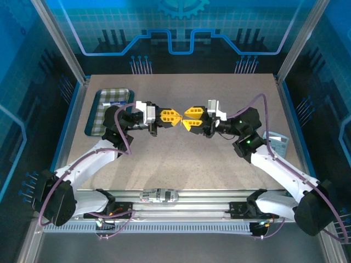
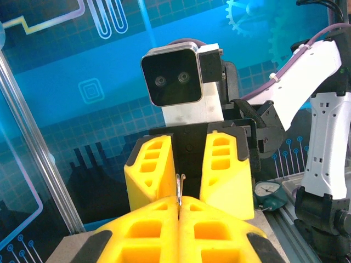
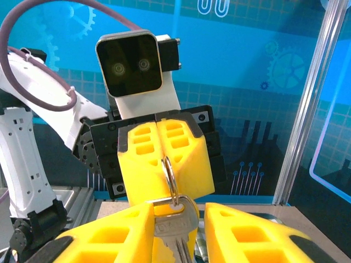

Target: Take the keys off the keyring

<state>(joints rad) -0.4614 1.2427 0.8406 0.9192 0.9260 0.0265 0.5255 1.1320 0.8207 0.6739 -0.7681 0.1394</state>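
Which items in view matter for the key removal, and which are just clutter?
Job:
- key
- keyring, pinched in left fingers
- right fingers, either side of the key

Lying about:
- checked tray
- teal dial gauge

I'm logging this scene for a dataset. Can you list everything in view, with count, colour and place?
table: one, beige, under both arms
tray: one, green check, far left of the table
dial gauge: one, teal, right table edge
silvery object: one, on the near rail between the arm bases; unclear what it is
keyring: one, silver, held up at the centre
key: one, silver, hanging from the keyring
left gripper: one, yellow fingers, shut on the keyring
right gripper: one, yellow fingers, open around the key
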